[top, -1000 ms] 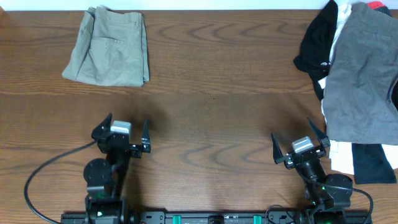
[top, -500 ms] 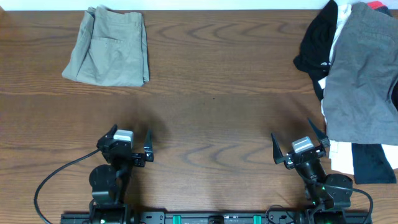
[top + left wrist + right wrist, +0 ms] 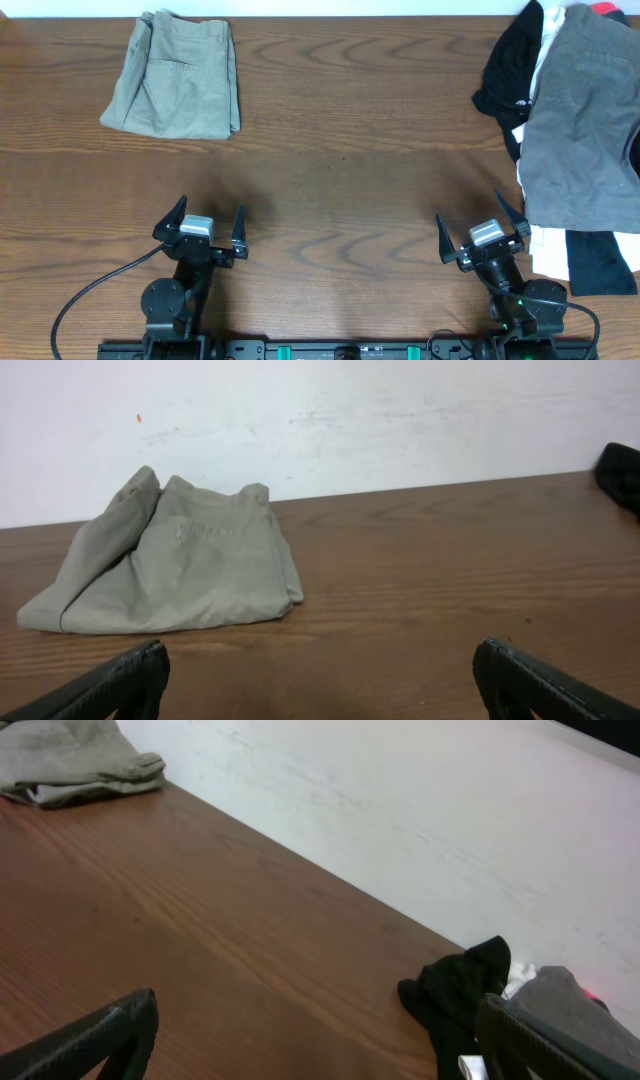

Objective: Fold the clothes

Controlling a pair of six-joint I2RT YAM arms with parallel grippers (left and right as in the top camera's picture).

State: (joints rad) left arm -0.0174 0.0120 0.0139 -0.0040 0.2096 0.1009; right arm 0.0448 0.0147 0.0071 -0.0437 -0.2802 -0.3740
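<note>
left fingers and right fingers apart, empty. khaki shorts lie folded; reaching into the heap risks dragging several garments together.

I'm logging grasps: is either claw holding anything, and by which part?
Nothing is held. The left claw and right claw are open and empty; the shorts lie apart from both.

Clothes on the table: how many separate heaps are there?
2. Folded khaki shorts lie at the far left; a jumbled pile of grey, black and white garments sits at the right edge, maybe hiding more pieces.
</note>
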